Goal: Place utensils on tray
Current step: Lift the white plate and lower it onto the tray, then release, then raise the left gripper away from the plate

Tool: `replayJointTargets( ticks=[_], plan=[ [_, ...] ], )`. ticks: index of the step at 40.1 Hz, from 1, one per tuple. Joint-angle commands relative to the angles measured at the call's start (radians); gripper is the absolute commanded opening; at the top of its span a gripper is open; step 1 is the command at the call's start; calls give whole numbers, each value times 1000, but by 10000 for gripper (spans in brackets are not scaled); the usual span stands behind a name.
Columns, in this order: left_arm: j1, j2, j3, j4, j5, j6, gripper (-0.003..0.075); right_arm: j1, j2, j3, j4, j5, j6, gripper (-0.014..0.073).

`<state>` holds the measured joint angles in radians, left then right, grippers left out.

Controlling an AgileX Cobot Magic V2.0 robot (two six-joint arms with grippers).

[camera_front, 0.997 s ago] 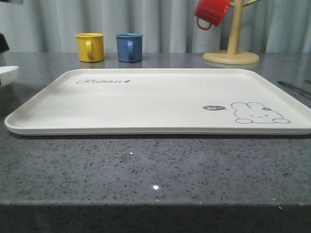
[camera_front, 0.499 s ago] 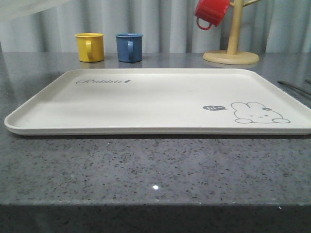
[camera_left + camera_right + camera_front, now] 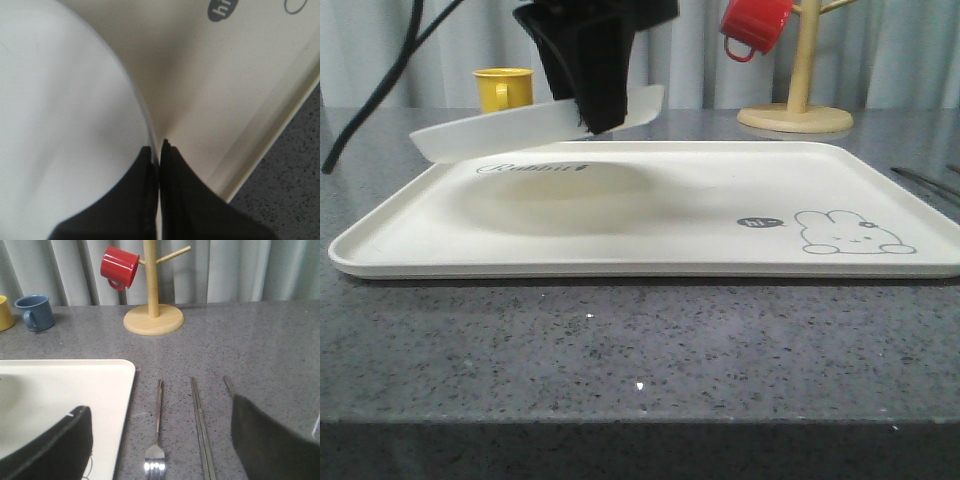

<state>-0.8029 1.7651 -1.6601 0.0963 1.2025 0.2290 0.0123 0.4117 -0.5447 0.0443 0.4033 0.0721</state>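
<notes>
My left gripper (image 3: 592, 105) is shut on the rim of the round white plate (image 3: 510, 130) and holds it tilted just above the left part of the cream tray (image 3: 720, 205). In the left wrist view the black fingers (image 3: 172, 200) pinch the plate (image 3: 60, 125) edge over the tray (image 3: 215, 90). My right gripper (image 3: 160, 405) is open above the table to the right of the tray (image 3: 65, 390). Between its fingers lie the fork (image 3: 157, 440) and the chopsticks (image 3: 201, 430). A third slim metal handle (image 3: 228, 384) is partly hidden by a finger.
A yellow mug (image 3: 505, 88) stands behind the tray. A blue mug (image 3: 35, 312) stands at the back. A red mug (image 3: 755, 25) hangs on a wooden mug tree (image 3: 798, 105) at the back right. The chopsticks' tips (image 3: 925, 182) reach in at the right edge.
The plate was on the table at the far left earlier. My left gripper has lifted it and carried it right, over the tray's left part, hiding the blue mug in front view.
</notes>
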Motion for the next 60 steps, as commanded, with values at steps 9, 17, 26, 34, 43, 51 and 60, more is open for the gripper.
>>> replayJointTargets(
  ticks=[9,17,26,34,43,51,60],
  plan=[
    [-8,-4,-30,-55,-26,-9,-18,-5,14,-37,-2,-70,-6,593],
    [-8,33,-30,-67,-6,-9,-16,-5,14,-37,-2,-70,-6,593],
    [1,47,-30,-86,3,-9,62,-5,14,-37,-2,-70,-6,593],
    [1,45,-34,-134,5,-9,298,-5,14,-37,-2,-70,-6,593],
    [1,35,-139,-150,69,-9,294,-5,14,-37,-2,-70,-6,593],
    [53,-29,-178,-148,69,-11,188,-5,14,-37,-2,-70,-6,593],
    [211,-154,-140,-148,69,-36,166,-5,14,-37,-2,-70,-6,593]
  ],
)
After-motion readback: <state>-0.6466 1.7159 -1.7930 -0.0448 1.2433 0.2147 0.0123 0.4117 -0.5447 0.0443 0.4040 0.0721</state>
